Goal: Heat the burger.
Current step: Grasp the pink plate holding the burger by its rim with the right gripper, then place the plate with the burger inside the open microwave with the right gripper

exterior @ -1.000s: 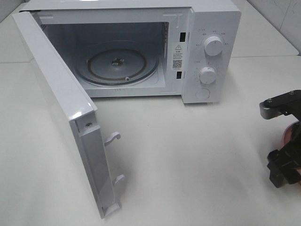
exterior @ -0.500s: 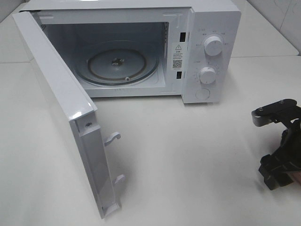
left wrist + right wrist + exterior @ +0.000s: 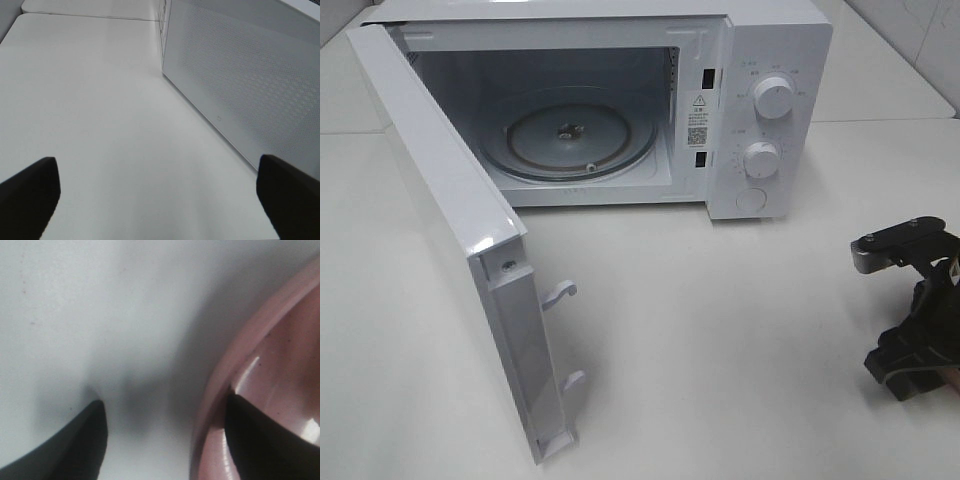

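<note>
The burger is out of view in every frame. My right gripper [image 3: 910,362] hangs low at the table's right edge. In the right wrist view it [image 3: 165,402] is open and straddles the rim of a pink plate [image 3: 280,365]: one finger [image 3: 260,440] sits inside the plate, the other [image 3: 75,440] over the bare table. A gap remains between the outer finger and the rim. My left gripper [image 3: 157,170] is open and empty, high over the table beside a perforated white panel [image 3: 240,90] of the microwave.
The white microwave [image 3: 775,60] stands at the back with its door [image 3: 440,180] swung wide open toward the front left. Its glass turntable [image 3: 570,140] holds nothing. Two knobs [image 3: 772,98] sit on its right panel.
My right arm has dropped and shifted slightly left, now covering the pink plate in the high view. The left gripper has not moved.
</note>
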Robot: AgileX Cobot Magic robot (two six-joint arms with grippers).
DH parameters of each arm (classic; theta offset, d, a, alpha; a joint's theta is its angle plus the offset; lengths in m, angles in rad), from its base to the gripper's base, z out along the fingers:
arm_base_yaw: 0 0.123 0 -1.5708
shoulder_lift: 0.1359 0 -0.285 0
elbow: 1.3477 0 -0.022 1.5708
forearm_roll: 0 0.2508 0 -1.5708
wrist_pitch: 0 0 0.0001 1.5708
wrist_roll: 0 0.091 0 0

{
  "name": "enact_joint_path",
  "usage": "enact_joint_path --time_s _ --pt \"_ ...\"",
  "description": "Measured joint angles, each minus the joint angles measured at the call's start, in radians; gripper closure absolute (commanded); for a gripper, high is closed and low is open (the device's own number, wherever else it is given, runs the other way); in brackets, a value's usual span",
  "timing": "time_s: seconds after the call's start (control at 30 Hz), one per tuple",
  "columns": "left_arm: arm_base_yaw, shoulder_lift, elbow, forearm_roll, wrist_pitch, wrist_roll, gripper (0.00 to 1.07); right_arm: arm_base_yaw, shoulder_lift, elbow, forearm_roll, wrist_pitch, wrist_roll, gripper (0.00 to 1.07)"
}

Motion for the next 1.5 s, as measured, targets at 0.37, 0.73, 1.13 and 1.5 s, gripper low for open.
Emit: enact_joint_path --time_s 0.37,0.73,1.13,1.5 --pt "0.000 0.000 0.000 0.000 0.000 0.000 0.06 0.000 -0.002 -0.001 -0.027 -0.003 0.023 1.03" --pt "0.000 0.000 0.000 0.000 0.000 0.000 0.06 0.000 -0.007 -0.003 -0.032 -0.001 0.031 1.07" --pt "0.000 0.000 0.000 0.000 -0.001 0.000 0.06 0.000 -0.039 -0.003 -0.036 0.015 0.071 1.07" --pt "0.000 0.000 0.000 0.000 -0.001 0.000 0.06 0.000 -0.109 -0.002 -0.079 0.048 0.121 1.07"
